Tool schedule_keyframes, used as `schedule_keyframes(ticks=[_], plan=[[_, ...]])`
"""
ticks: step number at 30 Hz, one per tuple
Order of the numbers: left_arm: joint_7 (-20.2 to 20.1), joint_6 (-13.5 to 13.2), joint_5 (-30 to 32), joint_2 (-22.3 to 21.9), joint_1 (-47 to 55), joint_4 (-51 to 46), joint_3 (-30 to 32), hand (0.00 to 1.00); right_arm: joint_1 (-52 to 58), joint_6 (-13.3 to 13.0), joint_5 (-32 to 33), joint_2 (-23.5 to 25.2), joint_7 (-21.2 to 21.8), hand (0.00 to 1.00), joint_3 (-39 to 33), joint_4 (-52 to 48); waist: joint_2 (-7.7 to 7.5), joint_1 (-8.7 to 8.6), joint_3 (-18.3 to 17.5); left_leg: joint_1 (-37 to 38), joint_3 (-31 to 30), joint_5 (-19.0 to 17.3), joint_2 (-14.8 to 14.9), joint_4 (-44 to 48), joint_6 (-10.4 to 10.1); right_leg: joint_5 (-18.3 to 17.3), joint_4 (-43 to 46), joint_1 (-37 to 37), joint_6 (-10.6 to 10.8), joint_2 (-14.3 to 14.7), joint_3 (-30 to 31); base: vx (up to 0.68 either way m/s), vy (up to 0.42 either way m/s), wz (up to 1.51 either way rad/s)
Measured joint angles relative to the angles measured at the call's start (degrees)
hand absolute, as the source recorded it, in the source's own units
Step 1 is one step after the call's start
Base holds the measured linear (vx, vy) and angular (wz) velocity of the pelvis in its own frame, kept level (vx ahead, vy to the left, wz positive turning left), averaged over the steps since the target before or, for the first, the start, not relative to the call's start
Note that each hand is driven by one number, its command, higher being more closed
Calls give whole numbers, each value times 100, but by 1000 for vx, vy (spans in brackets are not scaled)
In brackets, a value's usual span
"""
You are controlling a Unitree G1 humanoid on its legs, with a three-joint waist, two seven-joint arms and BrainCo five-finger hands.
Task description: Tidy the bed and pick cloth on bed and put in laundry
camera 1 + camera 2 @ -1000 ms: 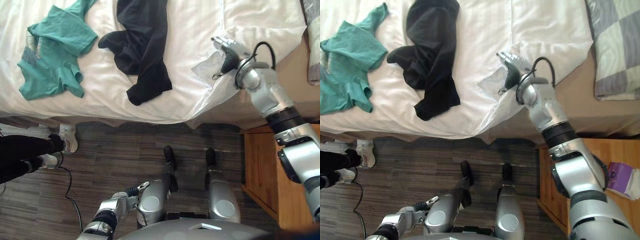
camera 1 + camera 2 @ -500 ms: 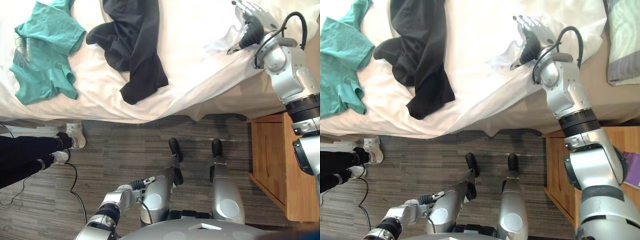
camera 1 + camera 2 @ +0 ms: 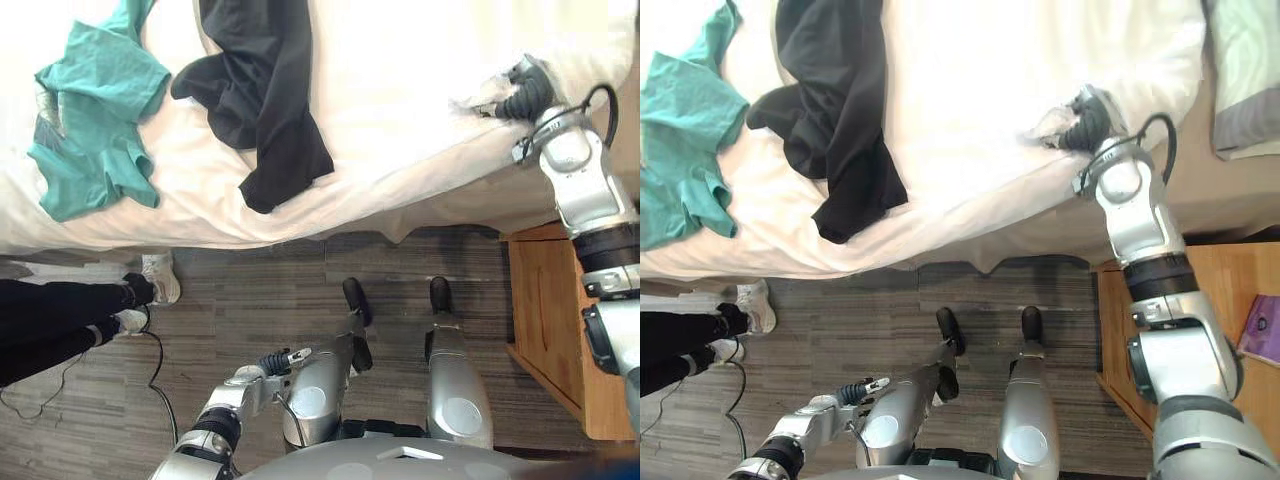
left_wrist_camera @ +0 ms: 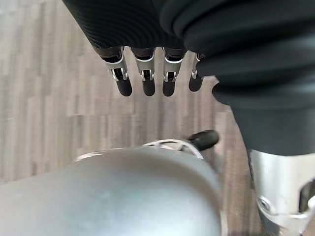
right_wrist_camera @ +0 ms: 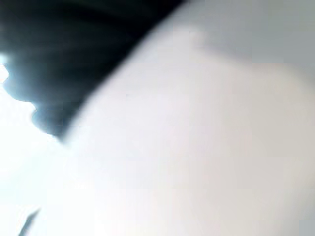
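On the bed's white sheet [image 3: 400, 60] a teal T-shirt [image 3: 95, 120] lies at the left, a black garment [image 3: 265, 90] just beside it. At the bed's right edge the right hand [image 3: 527, 92] sits in bunched sheet; whether it grips cannot be told. Low over the wood floor [image 3: 250, 290], the left hand [image 4: 146, 81] hangs straight-fingered, holding nothing.

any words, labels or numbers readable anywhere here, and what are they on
No text can be read in these pictures.
Purple packet on the wooden nightstand: any print is too small to read.
Teal shirt on the bed: a grey patch, too blurred to read.
Black garment: no marking visible.
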Motion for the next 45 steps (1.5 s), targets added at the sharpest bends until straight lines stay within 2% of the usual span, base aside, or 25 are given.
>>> schedule_keyframes(ticks=[2,3,4,6,8,9,11,12,14,17,19,20,23,26,27,28,30,31,33,34,36,38,40,43,45], plan=[[-2,-98,24,0,46,0,124,0,319,-144,242,184,-92,100,-249,-61,-51,-54,1,137,60,-32,-4,-2,-2,-11,-32,123,15,-1,50,62,-27,-17],[0,-136,93,2,146,5,216,0,567,-252,331,423,-163,100,-399,-90,-149,-119,-33,250,121,-80,-3,0,-51,-19,-114,244,35,2,98,63,-28,-20],[0,-157,176,3,190,9,224,0,713,-293,373,524,-176,0,-480,-129,-192,-142,-55,299,129,-97,-4,-1,-61,-23,-136,294,41,1,106,65,-30,-18],[-1,-224,248,1,259,128,228,0,1218,-365,497,827,-227,0,-769,-240,-341,-189,-171,411,136,-148,3,-1,-73,-52,-190,429,79,7,107,70,-30,-3],[-1,-254,464,13,375,236,331,0,1861,-372,655,1212,-366,0,-1031,-335,-565,-262,-423,499,145,-200,6,-2,-80,-89,-205,528,64,9,111,114,-40,1],[1,-272,478,8,417,256,391,0,2018,-370,756,1297,-415,0,-1093,-333,-624,-270,-483,552,159,-224,6,-2,-87,-91,-213,580,56,9,119,104,-28,-4],[2,-399,669,-2,621,322,495,0,2703,-332,1456,1597,-590,0,-1435,-240,-732,-264,-813,712,287,-324,1,-4,-79,-93,-320,754,54,4,197,110,-14,-17],[5,-434,678,-6,671,341,525,0,2855,-325,1609,1681,-631,0,-1513,-171,-754,-272,-850,785,299,-353,-3,-5,-95,-93,-352,821,55,5,240,135,-17,-29],[8,-481,742,-86,837,439,687,0,3445,-385,2198,2002,-879,0,-1881,321,-744,-329,-1084,971,380,-452,-18,-23,-107,-115,-423,992,69,0,307,113,-22,-25],[14,-565,803,-203,1051,499,834,0,4037,-518,3006,2419,-1292,0,-2427,1191,-677,-432,-1247,1156,450,-538,-17,-35,-150,-148,-494,1167,70,7,371,64,-30,-17],[25,-562,794,-232,1079,582,843,0,4279,-529,3212,2581,-1501,0,-2646,1488,-629,-479,-1282,1237,478,-560,-9,-37,-172,-155,-507,1232,68,18,407,31,-39,-15],[103,-535,784,-266,1077,640,838,0,4549,-525,3357,2712,-1750,0,-2858,1784,-593,-514,-1326,1303,544,-581,4,-39,-184,-166,-509,1260,59,31,428,15,-43,-22],[127,-345,776,-282,1084,648,828,0,4824,-533,3622,2929,-2094,0,-3381,2124,-571,-554,-1430,1363,584,-608,25,-40,-212,-183,-533,1311,64,50,445,-9,-41,-12],[148,-122,743,-273,1091,644,768,0,5040,-646,3836,3039,-2548,0,-4097,2175,-605,-570,-1516,1437,581,-641,23,-42,-240,-214,-535,1389,96,48,452,-8,-25,0],[218,-42,652,-253,1113,644,697,0,5048,-721,3846,3029,-2669,100,-4400,2037,-654,-566,-1561,1447,577,-662,12,-44,-230,-222,-533,1402,104,36,452,0,0,0],[272,23,613,-234,1134,644,624,0,5047,-800,3827,3004,-2698,100,-4529,1806,-662,-565,-1624,1446,574,-673,-1,-44,-225,-223,-532,1403,108,21,453,0,0,0],[365,158,604,-197,1183,641,546,0,4940,-1041,3596,2746,-2552,100,-4565,1132,-716,-560,-1709,1441,561,-696,-42,-45,-199,-238,-531,1416,134,-21,454,-37,-3,4],[381,168,606,-179,1199,642,506,0,4868,-1075,3546,2672,-2466,100,-4538,961,-735,-558,-1728,1439,552,-697,-52,-45,-197,-241,-529,1420,140,-31,454,-44,-3,5],[404,169,603,-116,1274,641,371,0,4609,-1225,3422,2411,-2068,100,-4324,370,-778,-545,-1766,1429,529,-704,-81,-46,-186,-242,-530,1426,156,-58,453,-19,-2,6],[409,171,611,-96,1304,646,343,0,4408,-1269,3446,2181,-1654,100,-4027,-48,-805,-543,-1777,1425,510,-709,-103,-46,-179,-244,-532,1428,169,-76,453,-12,-2,7],[454,161,610,-54,1326,650,237,0,4042,-1307,3703,1868,-1091,100,-3529,-547,-842,-539,-1812,1418,458,-710,-131,-46,-175,-244,-534,1430,188,-100,440,6,-8,11],[456,105,609,7,1327,649,134,0,3462,-1266,4398,1814,-398,100,-3012,-1122,-864,-442,-1863,1414,428,-699,-137,-45,-157,-242,-527,1433,198,-106,438,28,-22,8],[442,45,610,20,1328,652,135,0,3162,-1103,4937,1827,-60,100,-2543,-1632,-901,-404,-1873,1367,372,-684,-130,-45,-134,-229,-526,1423,211,-107,417,37,-34,16],[327,9,610,48,1346,653,138,0,2775,-872,5558,1968,287,100,-1911,-2133,-927,-337,-1875,1326,278,-617,-118,-44,-42,-188,-493,1416,168,-97,381,56,-41,18],[324,-20,602,49,1346,650,133,0,2745,-854,5962,1998,409,100,-1636,-2369,-924,-264,-1873,1292,254,-612,-107,-41,-38,-186,-475,1392,165,-86,388,54,-49,12]])
